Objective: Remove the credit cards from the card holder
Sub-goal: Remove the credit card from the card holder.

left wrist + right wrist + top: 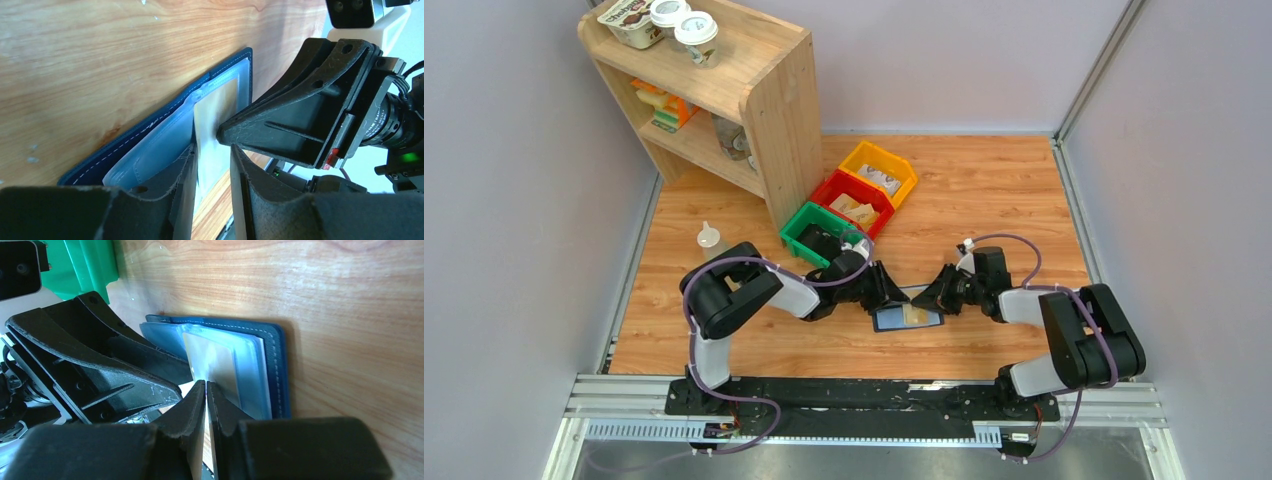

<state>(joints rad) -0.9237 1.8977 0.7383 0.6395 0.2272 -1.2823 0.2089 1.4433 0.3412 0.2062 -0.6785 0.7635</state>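
Nearest to me, the two arms bend in toward each other over the wooden tabletop (1004,190), and the hands almost meet at their tips. The card holder (887,320) lies open and flat right under both of them, with its navy cover down and its clear sleeves facing up. The left hand (212,150) is released: its fingers (186,170) stand apart, and a tan credit card (217,110) that sticks out of a sleeve passes through the gap between them. The right hand (206,386) faces it from the other side. It is clenched, its two fingers pressed nearly together on the thin pale edge of that same card, just at the open side of the holder. Beyond the left hand, a little farther away, a green bin (800,230), a red bin (826,188) and a yellow bin (864,152) stand in a slanted row. Behind them a wooden shelf (784,110) stands with paper cups (695,30) on top.
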